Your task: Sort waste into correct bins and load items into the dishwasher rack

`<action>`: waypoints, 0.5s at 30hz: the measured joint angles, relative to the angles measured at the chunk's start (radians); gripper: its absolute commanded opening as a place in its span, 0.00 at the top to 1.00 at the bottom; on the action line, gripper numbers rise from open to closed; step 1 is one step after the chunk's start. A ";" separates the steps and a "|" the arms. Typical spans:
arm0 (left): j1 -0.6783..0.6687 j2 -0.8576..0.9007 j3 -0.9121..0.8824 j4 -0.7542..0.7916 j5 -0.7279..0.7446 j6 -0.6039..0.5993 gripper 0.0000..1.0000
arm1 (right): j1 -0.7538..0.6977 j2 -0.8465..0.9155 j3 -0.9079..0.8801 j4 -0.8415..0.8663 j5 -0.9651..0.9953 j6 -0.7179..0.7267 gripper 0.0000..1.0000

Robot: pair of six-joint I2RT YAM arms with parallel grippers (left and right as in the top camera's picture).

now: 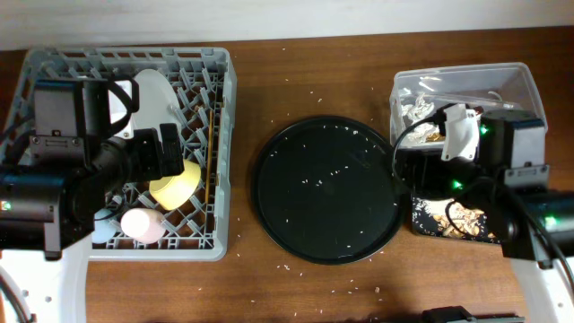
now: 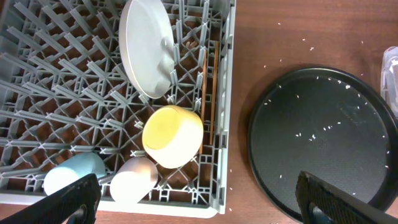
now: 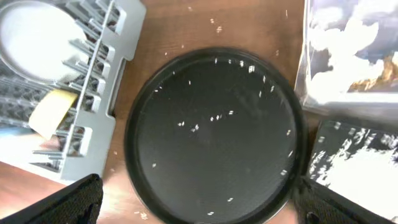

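I see the plate (image 2: 146, 50) propped on edge between rack (image 2: 225, 93) pegs so it can't fall flat; left gripper (image 2: 200, 205) and right gripper (image 3: 202, 208) both spread, empty.

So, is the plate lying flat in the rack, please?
No, tilted on edge: from above the plate looks a narrow oval, propped in the rack.

a large round black tray (image 1: 305, 215) lies flat near the middle of the wooden tabletop (image 1: 296, 81) — shallow, with a low raised rim, its dark floor flecked with white. the tabletop is reddish-brown with a fine grain, and more white flecks lie on it around the tray. beyond its far edge runs a pale strip (image 1: 359, 13) — whether wall or floor cannot be told.
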 measured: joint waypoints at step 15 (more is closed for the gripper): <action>0.000 -0.001 -0.002 -0.004 0.004 0.000 0.01 | -0.040 -0.773 -0.851 0.583 -0.026 -0.545 0.02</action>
